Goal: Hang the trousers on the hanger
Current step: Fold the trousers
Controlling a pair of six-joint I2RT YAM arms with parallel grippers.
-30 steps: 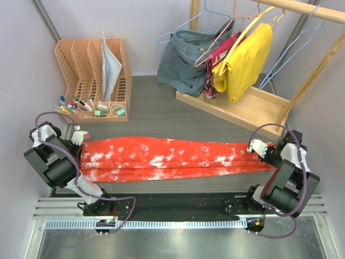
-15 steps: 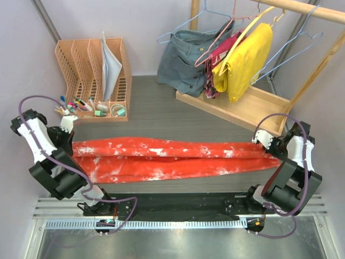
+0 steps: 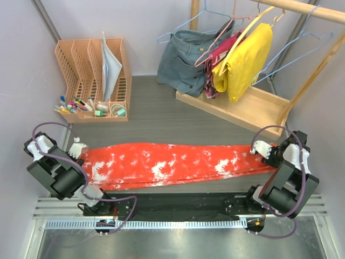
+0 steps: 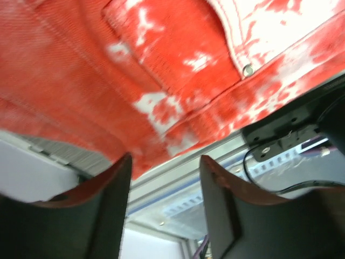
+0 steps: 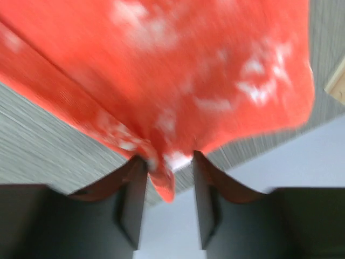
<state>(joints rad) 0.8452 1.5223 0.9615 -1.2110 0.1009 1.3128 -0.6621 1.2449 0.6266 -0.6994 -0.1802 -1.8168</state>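
Observation:
The red-orange trousers (image 3: pixel 172 164) with white splotches lie flat and stretched lengthwise across the grey table (image 3: pixel 161 118). My left gripper (image 3: pixel 78 147) sits at their left end, open; in the left wrist view the fabric (image 4: pixel 161 75) lies just beyond the spread fingers (image 4: pixel 110 183) of the gripper (image 4: pixel 165 157), with nothing clamped. My right gripper (image 3: pixel 262 149) is at the right end, open; a loose corner of cloth (image 5: pixel 164 186) dangles between the parted jaws of the gripper (image 5: pixel 168 157). The light-blue wire hanger (image 3: pixel 314 33) hangs empty on the wooden rail at the far right.
An orange desk organiser (image 3: pixel 91 65) with pens stands at the back left. The wooden rack base (image 3: pixel 242 110) sits at the back right, under a grey-blue denim garment (image 3: pixel 188 59), a yellow garment (image 3: pixel 245 59) and a pink hanger (image 3: pixel 215 46). A metal rail (image 3: pixel 178 208) runs along the near edge.
Both grippers have gone from shut to open and let go of the trousers. The cloth, held taut and lifted before, now lies spread flat on the table. Both arms have stayed near the ends of the trousers.

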